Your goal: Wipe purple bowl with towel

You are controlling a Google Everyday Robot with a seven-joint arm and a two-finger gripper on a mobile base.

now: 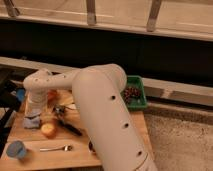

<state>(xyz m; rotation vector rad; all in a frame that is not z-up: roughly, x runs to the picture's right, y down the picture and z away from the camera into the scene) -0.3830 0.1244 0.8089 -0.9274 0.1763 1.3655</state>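
A small bluish-purple bowl [16,149] stands at the front left corner of the wooden table [80,155]. A grey-blue towel [31,122] lies crumpled at the left side of the table, further back than the bowl. My white arm reaches from the lower middle up and left, then bends down. The gripper [32,116] at its end points down right onto the towel, and the wrist hides most of it. The gripper is a good way from the bowl.
An orange fruit [47,130] lies just right of the towel. A black-handled utensil [67,125], a metal spoon [55,148] and a red object [51,95] are nearby. A green basket [141,85] with dark fruit stands at the back right. A dark wall runs behind.
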